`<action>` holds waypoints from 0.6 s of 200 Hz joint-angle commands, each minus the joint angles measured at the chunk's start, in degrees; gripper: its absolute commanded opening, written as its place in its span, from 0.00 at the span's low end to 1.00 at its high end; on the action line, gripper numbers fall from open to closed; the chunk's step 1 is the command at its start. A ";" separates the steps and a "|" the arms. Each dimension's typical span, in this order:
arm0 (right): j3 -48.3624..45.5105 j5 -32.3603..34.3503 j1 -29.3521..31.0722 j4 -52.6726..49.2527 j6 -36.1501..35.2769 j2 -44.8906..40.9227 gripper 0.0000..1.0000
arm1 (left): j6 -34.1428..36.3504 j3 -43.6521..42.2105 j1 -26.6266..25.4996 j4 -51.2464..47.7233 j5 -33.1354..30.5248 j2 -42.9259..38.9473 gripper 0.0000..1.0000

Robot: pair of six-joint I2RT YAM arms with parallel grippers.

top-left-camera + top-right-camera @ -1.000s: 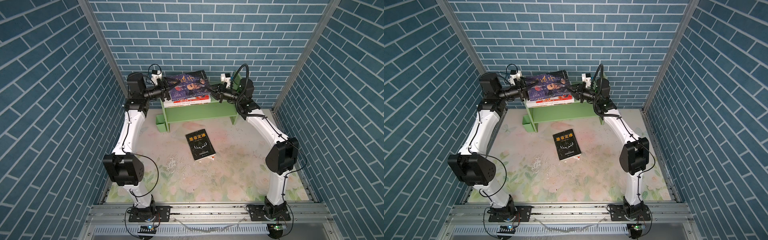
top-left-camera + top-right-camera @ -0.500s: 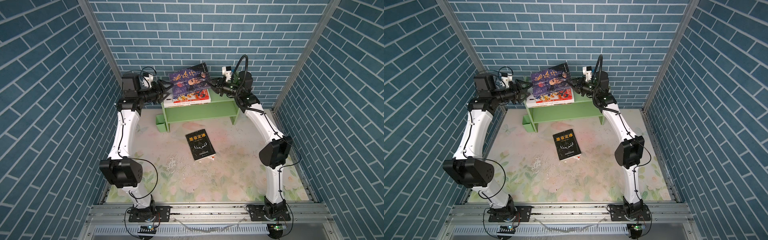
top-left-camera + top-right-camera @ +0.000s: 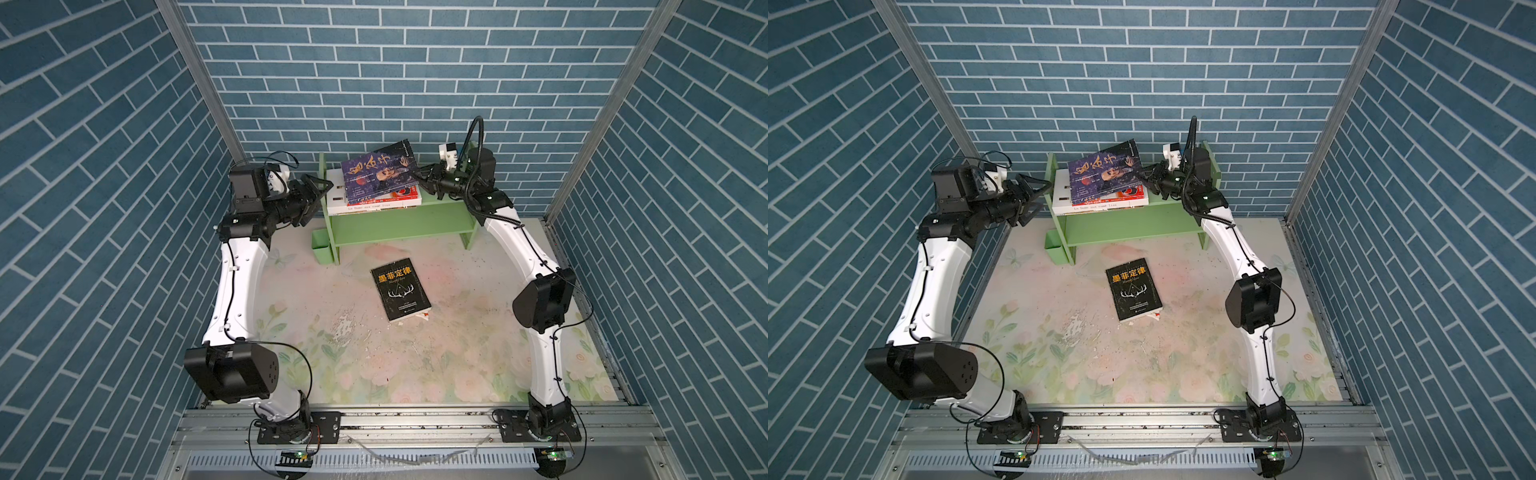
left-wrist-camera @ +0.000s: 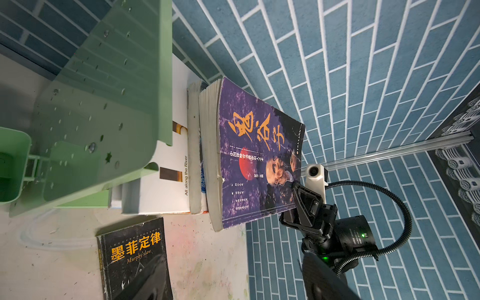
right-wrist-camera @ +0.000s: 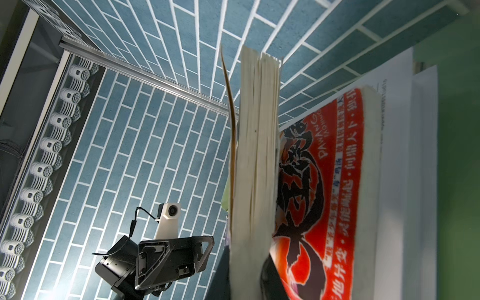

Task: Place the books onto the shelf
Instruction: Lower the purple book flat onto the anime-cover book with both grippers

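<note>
A purple book (image 3: 376,174) (image 3: 1104,174) (image 4: 254,155) leans tilted on the stack of books on the light-green shelf (image 3: 399,224) (image 3: 1129,226) (image 4: 104,91). My right gripper (image 3: 417,176) (image 3: 1144,176) (image 5: 246,280) is shut on its right edge; in the right wrist view I see its page block (image 5: 257,155). Under it lie a red book (image 3: 405,192) (image 5: 324,181) and a white book (image 3: 336,199) (image 4: 166,192). My left gripper (image 3: 320,193) (image 3: 1034,195) (image 4: 233,285) stands open and empty, left of the shelf. A black book (image 3: 401,289) (image 3: 1133,289) (image 4: 135,257) lies on the table.
A small green cup (image 3: 322,247) (image 3: 1054,249) (image 4: 10,166) hangs by the shelf's left foot. The corner of another book (image 3: 424,316) peeks from under the black one. Blue brick walls (image 3: 374,83) close in behind and beside the shelf. The shelf's lower tier holds nothing.
My left gripper let go of the purple book, opened wider and drew back to the left. The right gripper kept hold of the book, still at a tilt.
</note>
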 commanded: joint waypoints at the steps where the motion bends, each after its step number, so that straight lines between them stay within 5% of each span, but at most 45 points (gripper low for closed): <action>1: 0.96 0.21 -0.02 3.70 -1.03 -1.19 0.04 | -0.25 -1.61 0.28 2.69 0.15 -1.63 0.85; 120: -5.22 6.07 0.84 8.22 -1.71 -3.45 0.03 | -1.61 -4.44 0.37 4.77 0.79 -2.37 0.85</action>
